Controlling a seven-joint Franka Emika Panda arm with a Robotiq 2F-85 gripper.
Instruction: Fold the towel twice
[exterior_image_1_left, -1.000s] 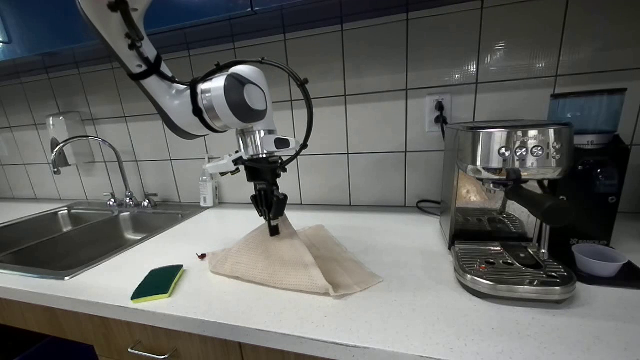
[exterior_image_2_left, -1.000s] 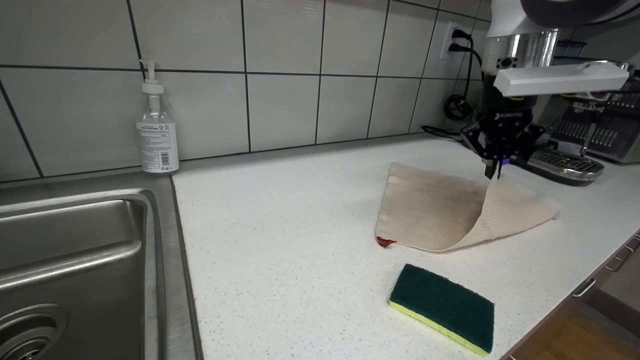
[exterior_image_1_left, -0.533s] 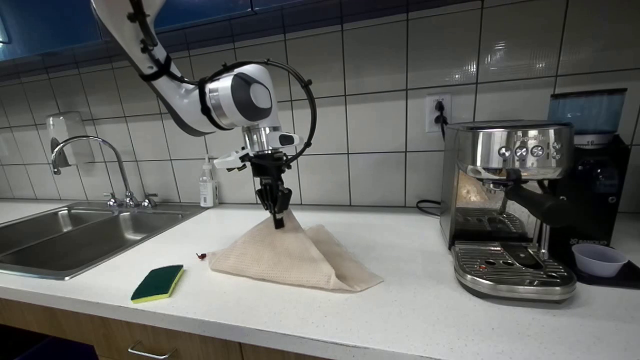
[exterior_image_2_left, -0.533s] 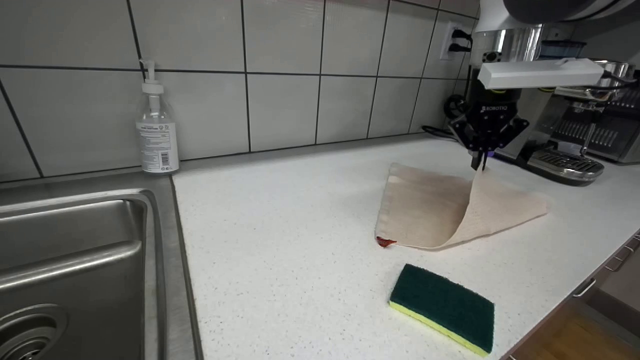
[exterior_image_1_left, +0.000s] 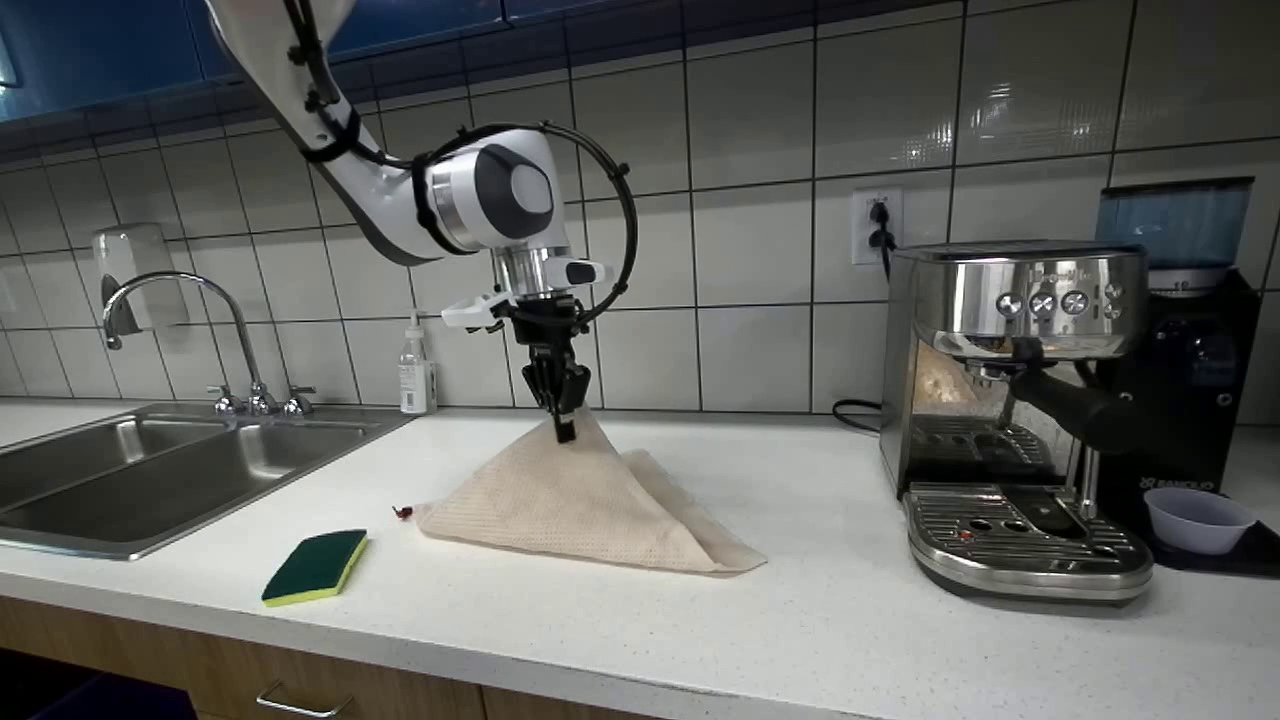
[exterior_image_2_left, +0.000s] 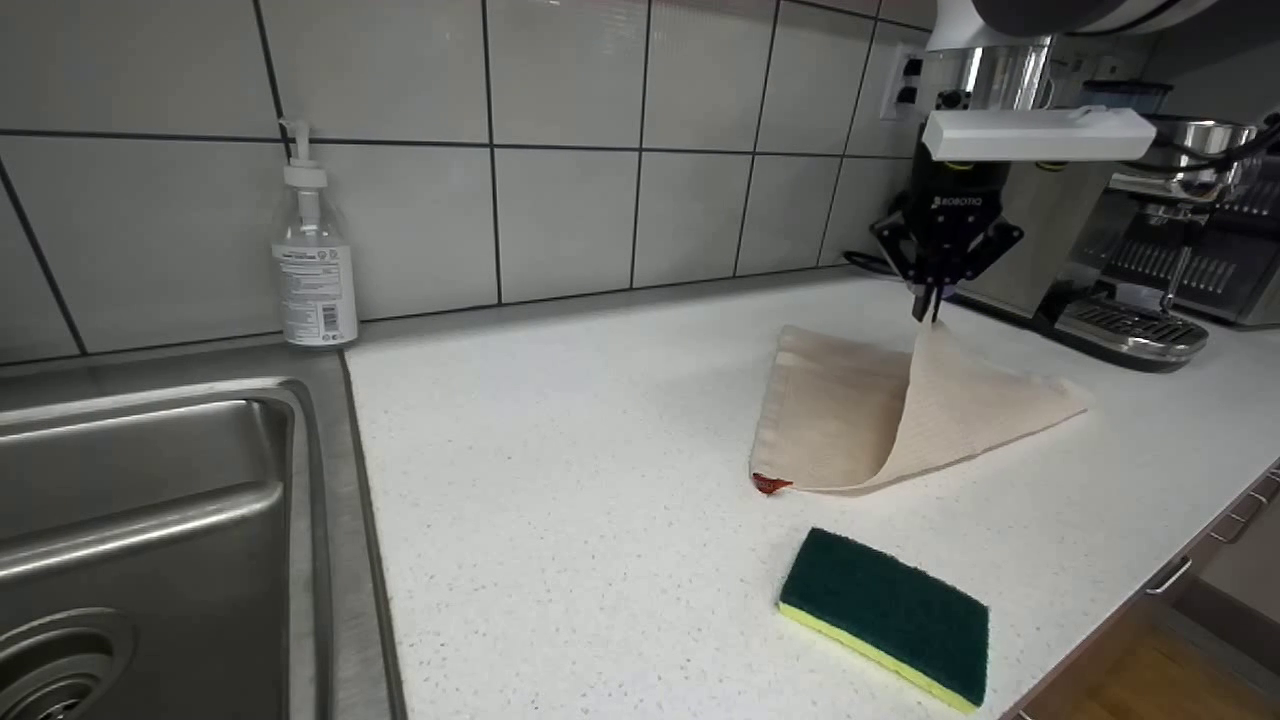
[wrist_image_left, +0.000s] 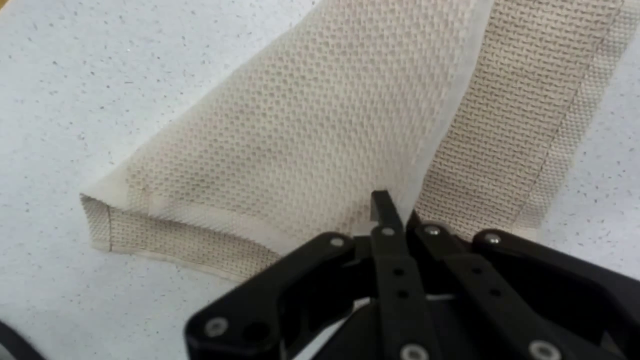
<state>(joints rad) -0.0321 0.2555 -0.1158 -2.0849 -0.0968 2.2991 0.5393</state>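
Observation:
The beige towel (exterior_image_1_left: 570, 505) lies on the white counter with one part lifted and bent over the rest. It also shows in an exterior view (exterior_image_2_left: 840, 400), where the raised flap rises to a peak at the fingers. A small red tag (exterior_image_2_left: 770, 483) marks one flat corner. My gripper (exterior_image_1_left: 567, 432) points down, shut on the towel's raised edge, above the counter near the back. In the wrist view, the towel (wrist_image_left: 300, 135) runs up between the fingertips of the gripper (wrist_image_left: 404, 215). The lower layer shows on both sides of the flap. The pinched edge is partly hidden by the fingers.
A green-and-yellow sponge (exterior_image_1_left: 315, 567) lies near the counter's front edge, beside the towel. A sink (exterior_image_2_left: 350, 500) and a soap bottle (exterior_image_2_left: 317, 280) are on one side. A coffee machine (exterior_image_1_left: 1030, 300) and a small cup (exterior_image_1_left: 1198, 520) stand on the other side. A tiled wall is behind.
My gripper has risen and moved toward the back wall, still holding the towel. The flap stands higher and its lower edge has drawn back from the counter's front. The tagged corner and the sponge have not moved.

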